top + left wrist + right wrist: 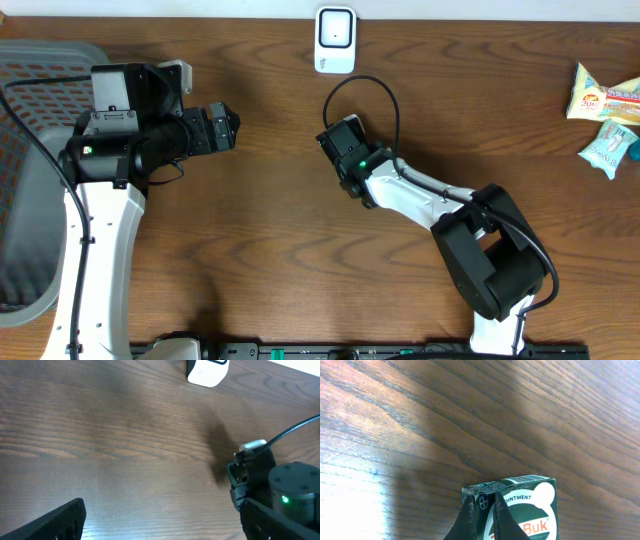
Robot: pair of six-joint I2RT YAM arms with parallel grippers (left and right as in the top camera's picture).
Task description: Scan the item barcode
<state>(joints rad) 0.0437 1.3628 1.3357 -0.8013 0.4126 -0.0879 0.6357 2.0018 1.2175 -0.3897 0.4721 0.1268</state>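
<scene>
Two tools work over one brown wood-grain worktop (270, 230), and one white rounded barcode scanner (335, 38) at its far edge serves as the landmark. One grey plastic mesh basket (25, 230) sits far left of the scanner, at the worktop's left end. Well left of the scanner and nearer the front, the left tool (235, 128) hangs with its fingers spread wide apart and nothing between them. Near the scanner, a little toward the front, the right tool (487, 517) has its fingers drawn together, with nothing between them, against one dark green cardboard box (530, 505) at its edge. The box face reads "OINTMENT" and "Buk" beside a white circle, and a small printed strip runs along its top edge. Far right of the scanner lie two snack packets apart from the box: one orange-and-white packet (605, 95) and one pale blue packet (608, 148), their print too small to read.
</scene>
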